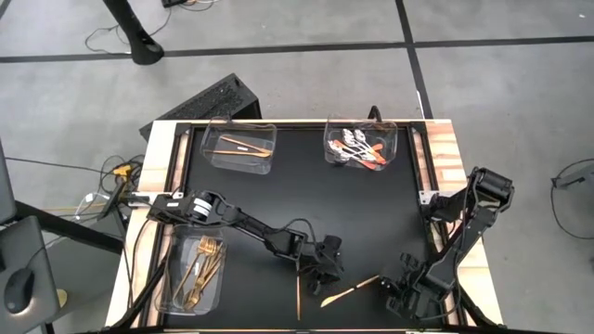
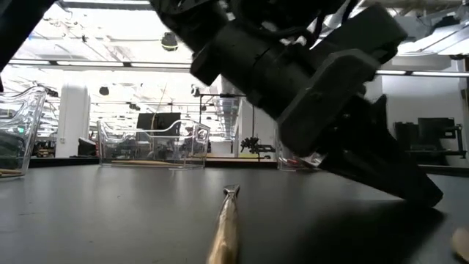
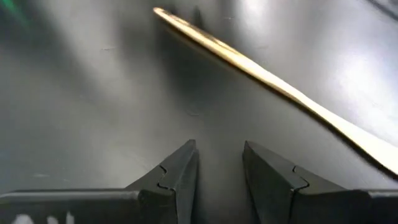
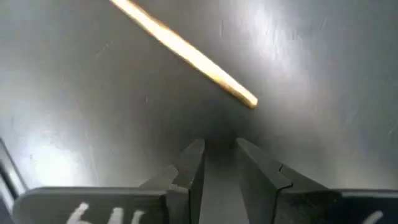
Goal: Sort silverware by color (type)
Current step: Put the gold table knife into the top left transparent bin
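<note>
From above, you see two slim gold knives loose on the black table [image 1: 371, 213] near its front edge: one knife [image 1: 298, 295] lies straight, pointing front to back, the other knife [image 1: 350, 290] lies slanted just to its right. Three clear trays sit on the table. The back-left tray [image 1: 243, 148] holds a few gold knives, the back-right tray [image 1: 362, 147] holds spoons with orange-red handles, and the front-left tray [image 1: 193, 271] holds gold forks. Your left gripper [image 1: 318, 276] reaches low across the front, just beside the straight knife. Your right gripper [image 1: 395, 281] is low at the front right, close to the slanted knife's end.

At table height, one gold knife [image 2: 224, 227] lies flat, running toward the camera, with a dark gripper low behind it; clear trays stand farther back.

In the left wrist view, the fingers [image 3: 174, 180] stand a small gap apart, holding nothing, with a knife [image 3: 280, 87] ahead of them.

In the right wrist view, the fingers [image 4: 189, 171] are narrowly parted and empty, with the knife's end [image 4: 186, 53] just ahead.
</note>
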Motion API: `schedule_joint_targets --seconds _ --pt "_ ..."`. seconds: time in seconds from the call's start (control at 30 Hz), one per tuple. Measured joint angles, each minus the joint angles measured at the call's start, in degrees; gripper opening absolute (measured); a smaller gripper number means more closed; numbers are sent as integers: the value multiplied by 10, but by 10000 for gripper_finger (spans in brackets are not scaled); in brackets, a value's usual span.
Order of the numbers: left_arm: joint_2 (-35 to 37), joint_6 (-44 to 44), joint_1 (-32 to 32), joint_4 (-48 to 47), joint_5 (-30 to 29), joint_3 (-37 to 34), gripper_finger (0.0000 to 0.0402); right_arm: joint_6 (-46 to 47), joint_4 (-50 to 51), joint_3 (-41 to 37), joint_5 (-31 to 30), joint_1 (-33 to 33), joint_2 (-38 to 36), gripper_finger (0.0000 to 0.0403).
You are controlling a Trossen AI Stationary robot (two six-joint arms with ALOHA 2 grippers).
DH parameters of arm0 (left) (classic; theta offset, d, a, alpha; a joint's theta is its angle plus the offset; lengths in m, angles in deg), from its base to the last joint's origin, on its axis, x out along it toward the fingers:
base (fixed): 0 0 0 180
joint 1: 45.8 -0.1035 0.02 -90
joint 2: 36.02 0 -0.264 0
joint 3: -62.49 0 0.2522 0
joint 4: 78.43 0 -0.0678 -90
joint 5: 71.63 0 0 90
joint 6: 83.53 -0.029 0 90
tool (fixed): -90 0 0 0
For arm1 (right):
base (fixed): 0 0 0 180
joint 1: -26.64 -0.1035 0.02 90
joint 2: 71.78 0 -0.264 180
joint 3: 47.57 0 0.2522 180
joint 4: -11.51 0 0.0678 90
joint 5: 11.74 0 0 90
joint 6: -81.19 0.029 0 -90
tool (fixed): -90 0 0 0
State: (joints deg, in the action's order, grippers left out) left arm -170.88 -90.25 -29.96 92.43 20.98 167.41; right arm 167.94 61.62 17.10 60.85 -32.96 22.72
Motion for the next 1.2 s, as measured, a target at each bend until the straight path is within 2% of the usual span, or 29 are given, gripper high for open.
schedule_joint_targets --seconds 0.17,0.23,0.47,0.63,0.83,1.03,1.2 --pt "-1 -2 -3 -18 -9 26 123 -77 -29 3 -80 -7 12 114" --pt "-1 -6 -3 -21 -9 26 123 -100 -21 7 -95 -7 26 113" --pt "-5 -10 -3 -29 -3 26 123 -188 97 83 -112 -8 113 113" --pt "-5 -25 -4 -9 -3 26 123 -306 175 166 -155 -8 182 119" --pt "-5 -27 -5 2 -2 26 123 -352 232 236 -198 -8 249 148" --pt "-4 -28 -5 23 20 26 123 -359 227 255 -251 -1 280 177" --pt "-4 -38 -5 30 27 27 123 -358 225 255 -255 9 283 181"
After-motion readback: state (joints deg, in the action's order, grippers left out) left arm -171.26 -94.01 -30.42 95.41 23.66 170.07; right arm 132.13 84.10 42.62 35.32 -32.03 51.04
